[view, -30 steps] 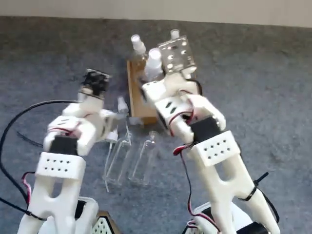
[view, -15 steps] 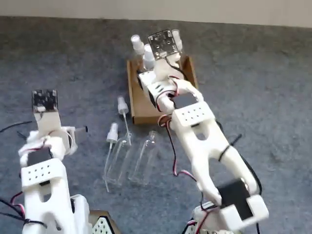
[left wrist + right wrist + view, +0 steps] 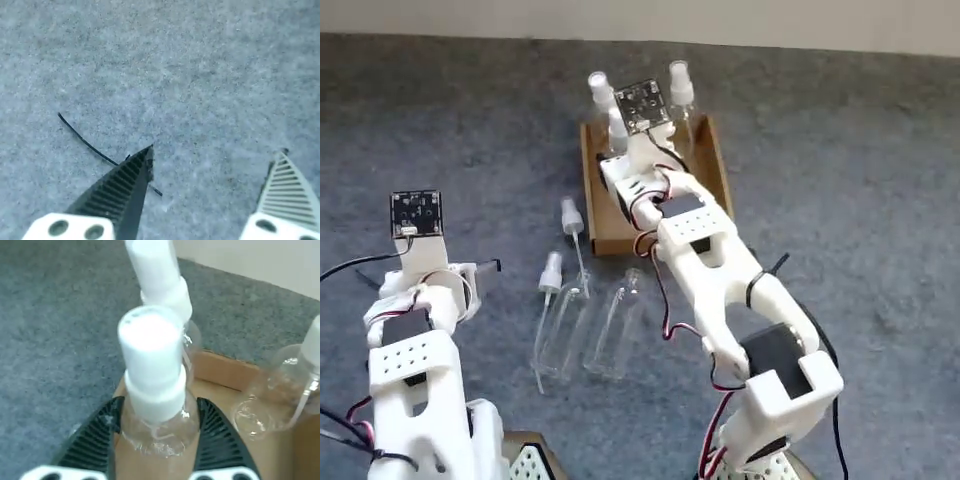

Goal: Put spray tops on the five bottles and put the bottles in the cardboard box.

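Cardboard box [image 3: 592, 195] on grey carpet [image 3: 850, 200]: right pincer [image 3: 160, 410] clamped on capped bottle [image 3: 152, 375], just beside standing neighbour bottle [image 3: 162, 282]. Left pincer [image 3: 215, 151] wide, empty. Risk: tilted release topples neighbour. Uncapped bottles [image 3: 617, 322] outside box.

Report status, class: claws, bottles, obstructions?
Left claw open, empty, over carpet. Right claw shut on capped bottle at cardboard box. Two uncapped bottles, two spray tops on carpet. Nothing blocking.

Three bottles [image 3: 680, 85] crowd the far end of the cardboard box [image 3: 591, 190].
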Tool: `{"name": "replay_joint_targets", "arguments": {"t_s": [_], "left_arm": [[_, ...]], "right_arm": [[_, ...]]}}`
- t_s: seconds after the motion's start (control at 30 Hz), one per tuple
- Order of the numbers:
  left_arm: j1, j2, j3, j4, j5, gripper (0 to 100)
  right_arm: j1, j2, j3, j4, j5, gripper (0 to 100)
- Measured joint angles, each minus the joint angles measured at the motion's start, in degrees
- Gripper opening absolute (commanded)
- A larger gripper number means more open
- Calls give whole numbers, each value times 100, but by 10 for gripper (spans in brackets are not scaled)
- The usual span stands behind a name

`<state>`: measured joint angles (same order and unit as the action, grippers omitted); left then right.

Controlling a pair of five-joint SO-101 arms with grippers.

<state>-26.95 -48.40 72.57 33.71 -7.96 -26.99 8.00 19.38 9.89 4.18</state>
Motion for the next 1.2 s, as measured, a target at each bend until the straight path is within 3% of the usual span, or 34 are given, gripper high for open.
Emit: {"name": "replay_joint_targets", "arguments": {"t_s": [0.8, 1.2], "left_arm": [[0, 0, 0, 0, 0, 322], [0, 0, 0, 0, 0, 322]], "right_arm": [[9, 501, -457, -185, -404, 9], [0, 501, -589, 176, -176, 170]]}}
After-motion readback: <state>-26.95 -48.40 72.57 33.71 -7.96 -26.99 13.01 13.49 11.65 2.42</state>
